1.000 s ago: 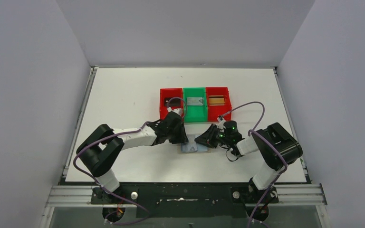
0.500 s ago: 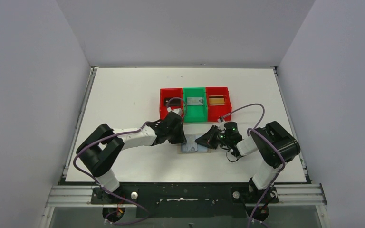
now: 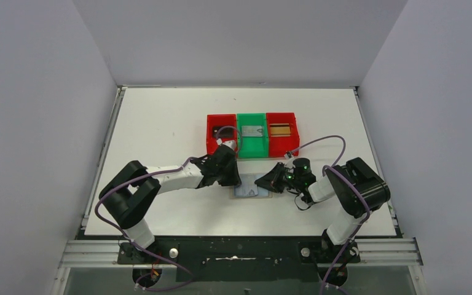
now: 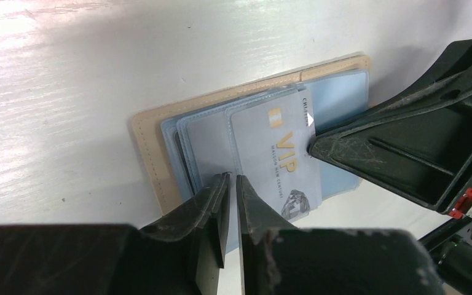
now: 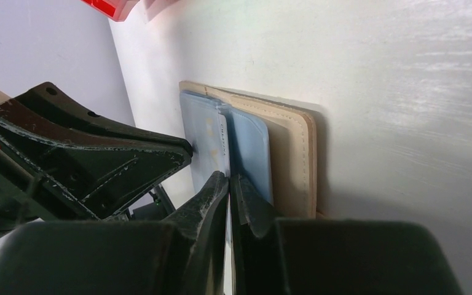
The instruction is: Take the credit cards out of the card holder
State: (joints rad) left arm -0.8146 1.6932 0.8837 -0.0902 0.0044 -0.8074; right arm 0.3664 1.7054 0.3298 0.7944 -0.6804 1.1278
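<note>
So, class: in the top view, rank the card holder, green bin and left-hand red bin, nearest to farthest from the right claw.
1. card holder, at the tips of the right claw.
2. green bin, middle of the row behind.
3. left-hand red bin, row's left end.
</note>
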